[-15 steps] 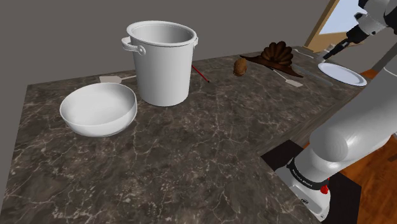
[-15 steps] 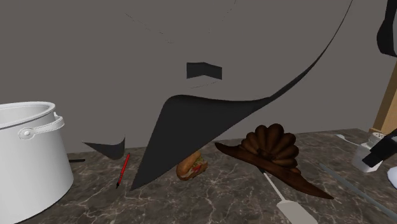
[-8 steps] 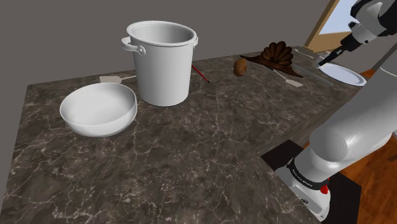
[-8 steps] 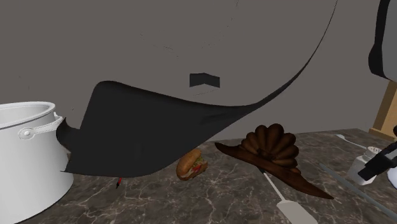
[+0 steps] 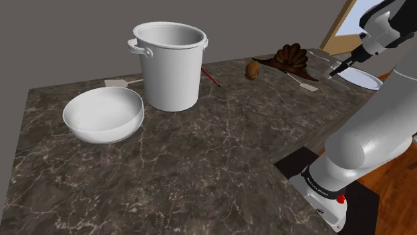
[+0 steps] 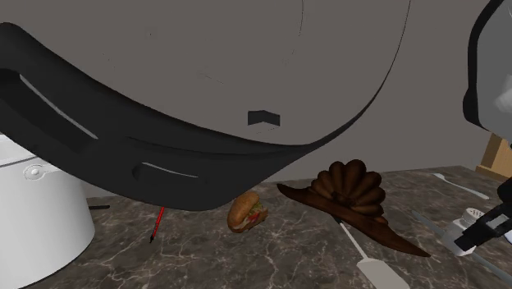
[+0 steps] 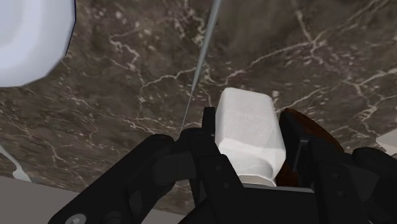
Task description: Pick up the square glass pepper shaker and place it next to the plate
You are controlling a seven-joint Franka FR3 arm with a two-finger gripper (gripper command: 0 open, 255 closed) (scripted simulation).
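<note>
Pepper shaker [image 7: 247,127], square and whitish, sits clamped between the jaws of the black gripper [image 5: 338,66], over the dark marbled countertop [image 5: 220,147] near the white plate [image 5: 367,80], a thin grey rod [image 7: 200,60] lying just beside it.

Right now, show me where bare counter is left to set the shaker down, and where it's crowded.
The widest bare counter for the shaker lies between the bowl, pot and stand. A smaller patch sits between the red pen and the spatula. Crowded: the far edge, sandwich through brown object to plate.
</note>
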